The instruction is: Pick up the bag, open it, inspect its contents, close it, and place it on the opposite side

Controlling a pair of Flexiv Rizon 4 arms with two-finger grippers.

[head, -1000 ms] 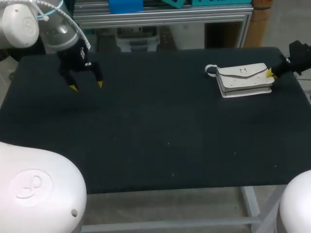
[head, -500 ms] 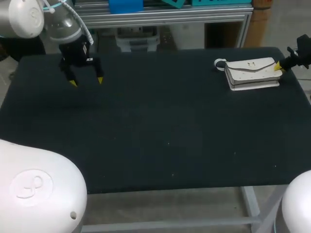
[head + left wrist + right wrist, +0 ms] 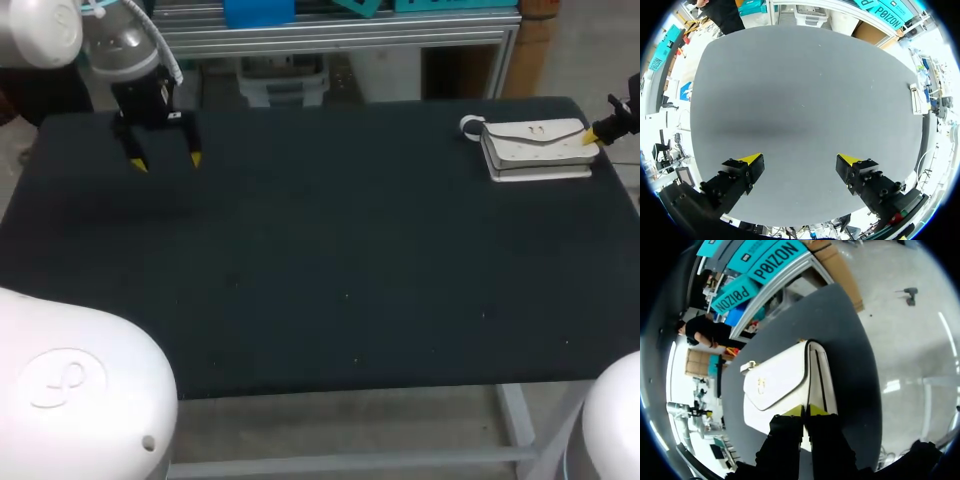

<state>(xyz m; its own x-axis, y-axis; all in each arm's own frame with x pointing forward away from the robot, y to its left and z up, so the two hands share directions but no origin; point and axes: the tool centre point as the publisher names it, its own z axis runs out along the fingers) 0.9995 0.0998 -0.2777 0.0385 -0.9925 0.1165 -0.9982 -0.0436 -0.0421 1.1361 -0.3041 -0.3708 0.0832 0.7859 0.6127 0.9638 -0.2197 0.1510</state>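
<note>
A white flap bag with a ring at its left end sits near the table's far right corner. My right gripper comes in from the right and is shut on the bag's right end. In the right wrist view the yellow tips are pinched together on the edge of the bag, whose flap is closed. My left gripper hangs open over the far left of the table with nothing between its fingers. In the left wrist view that gripper faces bare mat, and the bag shows far off to the side.
The black table mat fills the middle and front. Its right edge runs just beside the bag, and its back edge just behind it.
My right gripper has drawn the bag to the right and toward the back corner. The left gripper has shifted slightly back and left, still open.
</note>
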